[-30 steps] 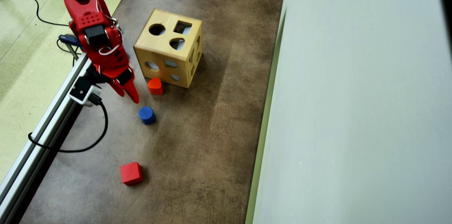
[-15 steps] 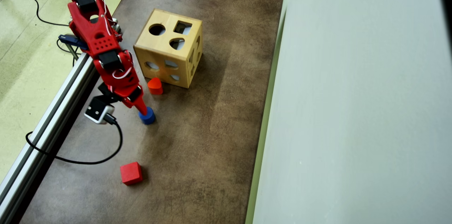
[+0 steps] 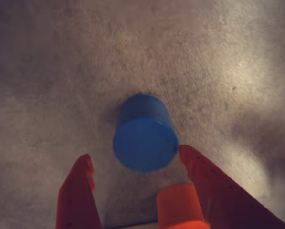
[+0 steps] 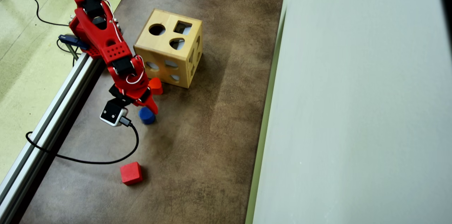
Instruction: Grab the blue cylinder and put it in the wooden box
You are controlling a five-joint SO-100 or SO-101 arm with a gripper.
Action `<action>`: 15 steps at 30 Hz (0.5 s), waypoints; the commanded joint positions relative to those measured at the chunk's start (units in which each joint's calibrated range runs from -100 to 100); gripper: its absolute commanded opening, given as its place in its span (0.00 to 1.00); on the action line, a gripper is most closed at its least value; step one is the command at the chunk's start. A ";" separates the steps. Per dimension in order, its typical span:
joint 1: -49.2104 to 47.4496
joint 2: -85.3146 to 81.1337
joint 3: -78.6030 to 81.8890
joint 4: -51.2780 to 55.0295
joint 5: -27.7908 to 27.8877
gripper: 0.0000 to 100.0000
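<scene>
The blue cylinder stands upright on the brown table, just ahead of my open gripper. In the wrist view its near edge lies between the red fingertips; the right fingertip is at its side and the left fingertip stands apart. In the overhead view my gripper hangs over the top of the blue cylinder. The wooden box sits behind it, a light cube with cut-outs in its top and sides.
A red-orange rounded block rests against the front of the box, close beside my arm; it also shows as the red-orange block by the right finger. A red cube lies nearer the front. An aluminium rail borders the table's left side.
The arm has swung right and forward in the overhead view, bringing the gripper from left of the blue cylinder to over it. The cylinder and the other blocks have stayed put.
</scene>
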 commanded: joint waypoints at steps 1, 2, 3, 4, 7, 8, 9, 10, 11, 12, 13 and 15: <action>-0.24 -0.59 -0.46 -1.95 -0.05 0.29; -0.24 -0.42 -0.37 -1.95 -0.10 0.29; -0.24 -0.08 -0.37 -1.95 -0.15 0.29; -0.24 0.35 -0.37 -1.95 -0.15 0.29; 0.06 1.54 -0.37 -1.95 -0.15 0.29; 0.21 1.71 -0.37 -1.95 -0.15 0.29; 0.36 1.79 -0.37 -1.95 -0.10 0.28; 0.43 1.79 -0.37 -1.95 -0.10 0.28; 0.43 1.79 -0.37 -1.95 -0.10 0.28; 0.43 1.79 -0.37 -1.95 -0.10 0.28; 0.43 1.79 -0.37 -1.95 -0.10 0.28; 0.43 1.79 -0.37 -1.95 -0.10 0.28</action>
